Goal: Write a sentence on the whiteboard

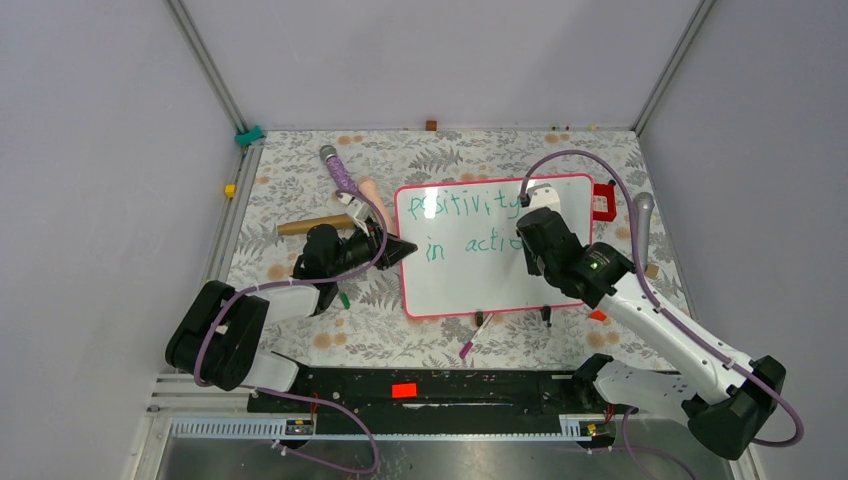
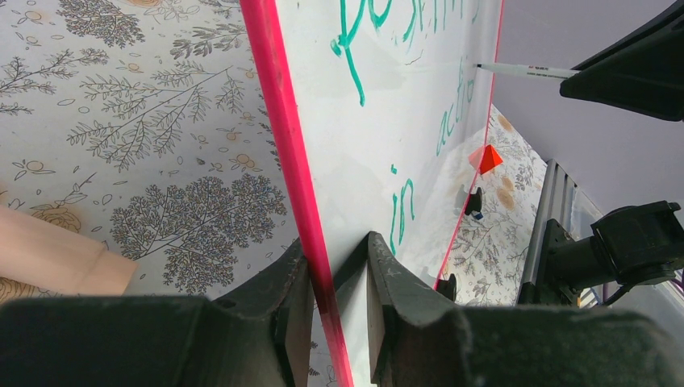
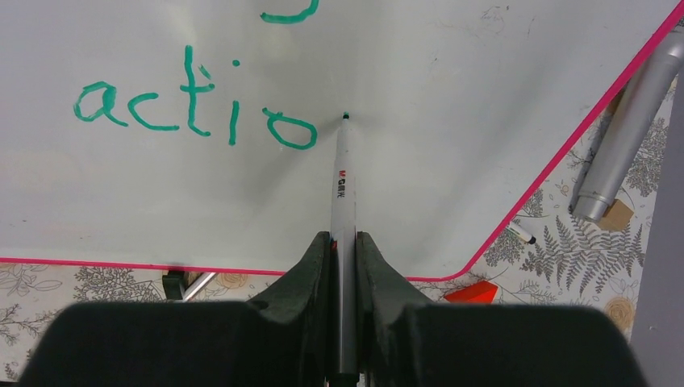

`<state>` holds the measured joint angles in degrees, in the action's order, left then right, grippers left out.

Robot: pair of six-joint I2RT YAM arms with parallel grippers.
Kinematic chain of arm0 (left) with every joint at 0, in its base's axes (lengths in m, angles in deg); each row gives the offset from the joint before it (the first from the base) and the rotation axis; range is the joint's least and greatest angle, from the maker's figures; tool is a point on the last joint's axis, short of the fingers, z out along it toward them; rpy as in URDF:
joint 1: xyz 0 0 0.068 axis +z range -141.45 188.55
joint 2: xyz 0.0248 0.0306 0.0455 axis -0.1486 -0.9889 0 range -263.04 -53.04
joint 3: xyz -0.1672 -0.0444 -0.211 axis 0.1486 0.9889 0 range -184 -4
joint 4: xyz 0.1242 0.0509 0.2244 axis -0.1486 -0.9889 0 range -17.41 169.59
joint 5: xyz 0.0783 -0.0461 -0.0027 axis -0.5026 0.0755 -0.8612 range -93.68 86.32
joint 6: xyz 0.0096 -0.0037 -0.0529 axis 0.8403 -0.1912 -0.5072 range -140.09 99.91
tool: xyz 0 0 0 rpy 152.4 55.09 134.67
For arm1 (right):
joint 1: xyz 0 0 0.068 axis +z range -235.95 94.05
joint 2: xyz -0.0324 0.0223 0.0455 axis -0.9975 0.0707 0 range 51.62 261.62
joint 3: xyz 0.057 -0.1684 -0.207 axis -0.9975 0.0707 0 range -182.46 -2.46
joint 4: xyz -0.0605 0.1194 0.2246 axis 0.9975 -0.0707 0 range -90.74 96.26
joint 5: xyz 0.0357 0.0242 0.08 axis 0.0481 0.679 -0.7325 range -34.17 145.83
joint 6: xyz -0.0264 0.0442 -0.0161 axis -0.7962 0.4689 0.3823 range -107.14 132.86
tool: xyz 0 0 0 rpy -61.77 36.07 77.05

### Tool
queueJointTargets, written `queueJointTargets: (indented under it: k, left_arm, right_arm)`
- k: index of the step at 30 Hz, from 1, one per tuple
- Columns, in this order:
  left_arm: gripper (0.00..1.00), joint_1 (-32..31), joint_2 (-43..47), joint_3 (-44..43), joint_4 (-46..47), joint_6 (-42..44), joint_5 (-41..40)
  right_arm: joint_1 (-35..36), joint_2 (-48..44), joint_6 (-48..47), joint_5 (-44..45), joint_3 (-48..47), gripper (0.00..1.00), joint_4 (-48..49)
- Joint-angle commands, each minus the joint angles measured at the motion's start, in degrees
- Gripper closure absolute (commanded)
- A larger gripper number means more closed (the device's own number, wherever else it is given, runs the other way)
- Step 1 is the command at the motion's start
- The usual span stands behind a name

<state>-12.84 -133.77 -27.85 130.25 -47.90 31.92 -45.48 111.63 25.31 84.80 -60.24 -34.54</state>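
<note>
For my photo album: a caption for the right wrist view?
Right gripper holds a marker, tip at the whiteboard beside green "actio".

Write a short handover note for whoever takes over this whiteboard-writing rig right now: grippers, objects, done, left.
Left gripper: clamped on the left edge of the whiteboard, steadying it.
Right gripper: shut on the marker, its tip at the board just right of the last "o".
Done: green writing reads "positivity" on top, "in actio" below.
Left: probably a final "n" to make "action", then any further words.
</note>
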Motion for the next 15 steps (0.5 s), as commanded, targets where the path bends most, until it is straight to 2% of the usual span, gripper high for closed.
queueJointTargets:
  k: [1, 9, 15]
  left_arm:
    - [1.0, 0.5, 0.0, 0.8, -0.1, 9.0, -9.9]
    - [1.0, 0.4, 0.0, 0.8, -0.1, 9.0, -9.9]
    - [1.0, 0.4, -0.1, 0.7, -0.1, 8.9, -9.8]
  right_arm:
    - [-0.6, -0.6, 1.1, -1.3, 1.6, 1.0, 0.9]
    - [-0.6, -0.9, 1.5, -4.0, 2.9, 1.0, -0.5]
    - [-0.6, -1.0, 1.1, -2.3, 1.7, 1.0, -0.5]
